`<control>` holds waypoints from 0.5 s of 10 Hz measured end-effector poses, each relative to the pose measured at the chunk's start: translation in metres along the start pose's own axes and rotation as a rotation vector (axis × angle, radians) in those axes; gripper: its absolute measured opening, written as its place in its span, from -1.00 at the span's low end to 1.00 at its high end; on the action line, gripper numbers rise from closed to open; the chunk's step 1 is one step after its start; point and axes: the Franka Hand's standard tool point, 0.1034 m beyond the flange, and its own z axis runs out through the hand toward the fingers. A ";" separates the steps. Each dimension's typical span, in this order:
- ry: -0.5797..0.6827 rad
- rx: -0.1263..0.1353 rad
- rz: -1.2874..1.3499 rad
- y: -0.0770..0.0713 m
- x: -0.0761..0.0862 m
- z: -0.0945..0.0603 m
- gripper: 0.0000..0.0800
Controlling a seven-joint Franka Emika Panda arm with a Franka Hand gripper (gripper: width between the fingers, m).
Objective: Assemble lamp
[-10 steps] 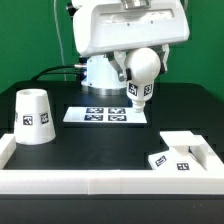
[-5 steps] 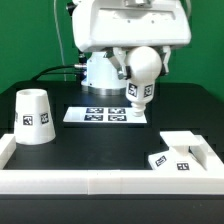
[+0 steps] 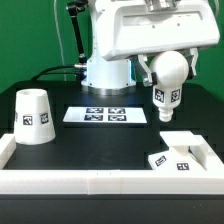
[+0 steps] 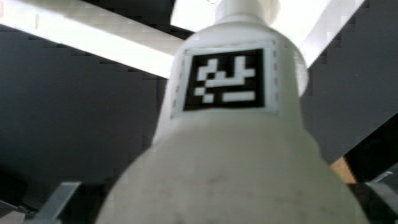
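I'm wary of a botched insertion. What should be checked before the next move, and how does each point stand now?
1. Bulb clamped in the gripper: ok.
2. Bulb's stem pointing down: ok.
3. Bulb lined up over the base: cannot tell, depth is unclear.
4. Base lying flat: ok.
5. Base's socket free: cannot tell.
6. Shade out of the way, far to the exterior view's left: ok.

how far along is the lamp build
Done: nothing is joined. In hand: the gripper grips the round white plastic bulb in the air, stem down. Left: seat it in the flat square white base, then add the tapered white shade, standing apart.
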 end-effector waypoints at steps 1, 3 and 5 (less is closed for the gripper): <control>-0.001 0.000 0.000 0.000 0.000 0.000 0.44; 0.001 -0.004 0.000 0.005 -0.002 -0.001 0.44; 0.004 0.006 -0.008 -0.001 0.003 0.006 0.44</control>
